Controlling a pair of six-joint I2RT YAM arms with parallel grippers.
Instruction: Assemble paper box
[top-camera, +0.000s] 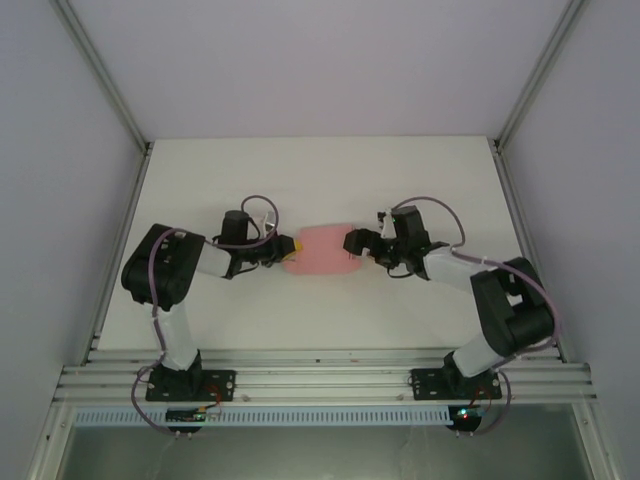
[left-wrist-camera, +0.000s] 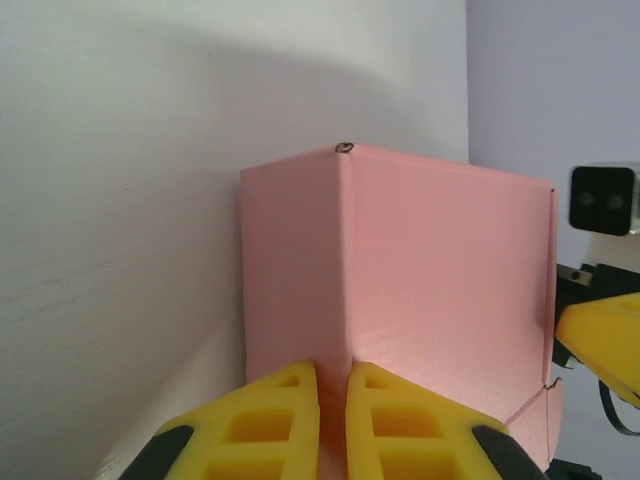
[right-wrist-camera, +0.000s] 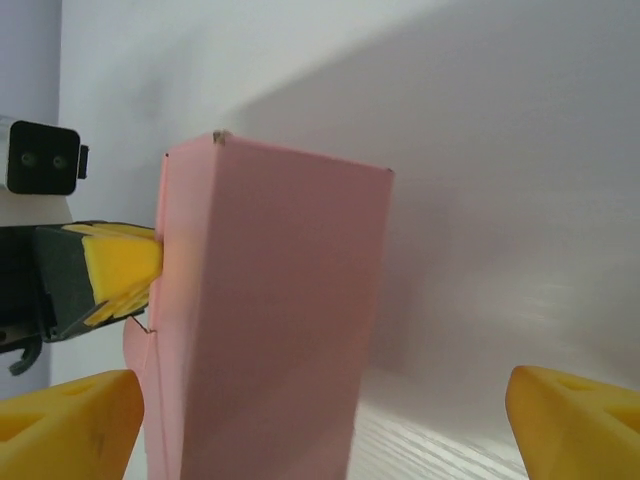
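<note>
Pink paper box (top-camera: 322, 252) in L jaws

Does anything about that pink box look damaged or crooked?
Mostly no. The paper box has clean creases; only one corner, uppermost in the left wrist view, carries a small dark nick, perhaps a scuff or tiny tear.

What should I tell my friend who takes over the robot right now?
Left tool: shut, pinching an edge of the paper box.
Right tool: open, one finger on each side of the box, not gripping.
Box: mid-table, between the two arms.
Done: panels are folded along their creases into a box shape.
Left: a small end flap looks untucked, so the ends probably need closing.
</note>
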